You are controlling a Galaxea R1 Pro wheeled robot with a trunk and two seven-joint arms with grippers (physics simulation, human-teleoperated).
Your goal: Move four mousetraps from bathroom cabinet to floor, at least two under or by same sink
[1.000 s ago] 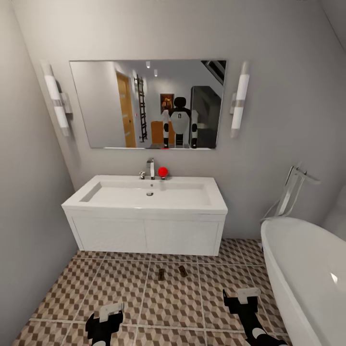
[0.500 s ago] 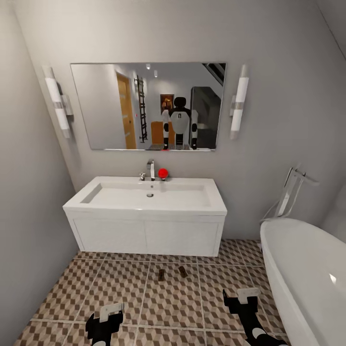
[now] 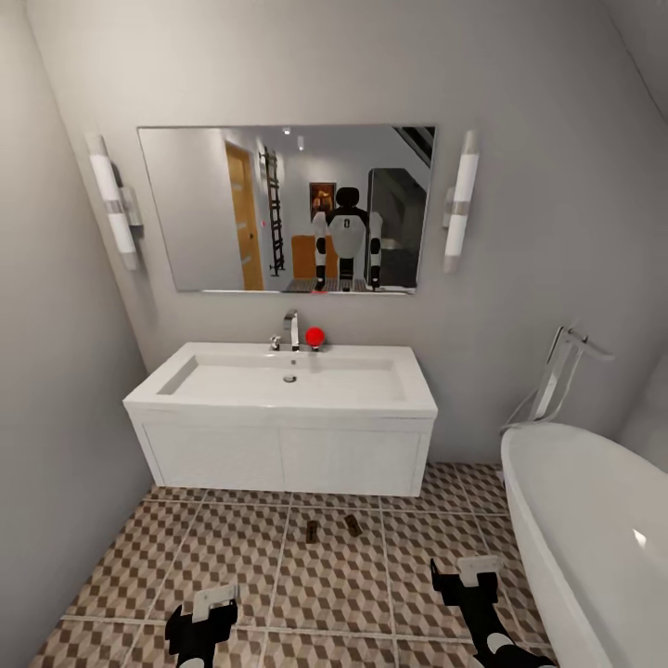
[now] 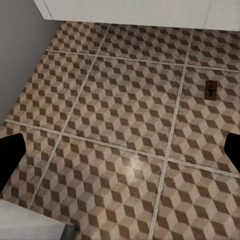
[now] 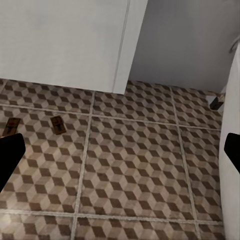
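- Two mousetraps [image 3: 312, 531] [image 3: 353, 524], small dark brown plates, lie on the bathroom floor [image 3: 232, 557], long axes toward the sink [image 3: 288, 380].
- Left gripper [image 3: 206, 612] and right gripper [image 3: 468, 577] both spread, empty.

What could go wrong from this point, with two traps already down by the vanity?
1. Two mousetraps lie on the bathroom floor straight ahead of the robot; driving forward or turning could run over them or knock them away from the sink.
2. The bathtub sits close beside the right tool; a swing of that arm may strike its rim.
3. Both the left tool and the right one look empty, so only two traps are seen placed.
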